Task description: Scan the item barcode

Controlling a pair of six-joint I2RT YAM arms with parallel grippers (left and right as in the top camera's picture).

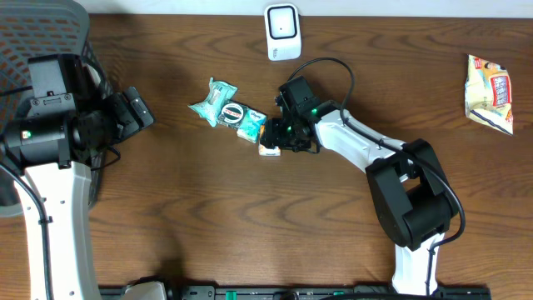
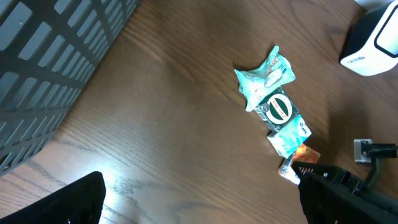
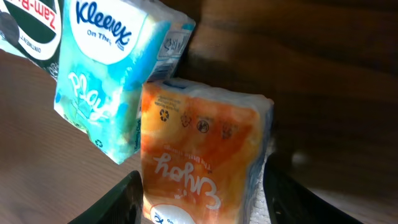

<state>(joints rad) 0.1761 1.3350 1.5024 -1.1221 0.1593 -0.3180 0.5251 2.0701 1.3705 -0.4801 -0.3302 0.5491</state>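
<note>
While the right gripper (image 3: 205, 199) stood over the orange tissue pack (image 3: 199, 149), its fingers (image 3: 124, 199) sat on either side of the pack, at or just beside its edges. Whether they were pressing it could not be told. The left gripper (image 1: 140, 108) hung wide open and empty near the table's left edge, beside a grey mesh basket (image 1: 37, 29).

The orange pack lay near the middle of the table (image 1: 208, 217). It was the last in a slanting row and touched a blue tissue pack (image 3: 99, 81), with a round-labelled packet (image 1: 236, 111) and a teal packet (image 1: 213, 100) beyond it. The white scanner (image 1: 282, 32) stood at the middle of the far edge, and a snack bag (image 1: 490, 93) lay well apart near the right edge.

The orange pack looked light and soft, with a slick film wrap that would dent and could slip. It probably wanted a moderate squeeze across its narrow width, at mid-body. No barcode showed, so the fingers should stay on the side edges and off both broad faces. The blue pack leaning against it might drag along on the lift.
</note>
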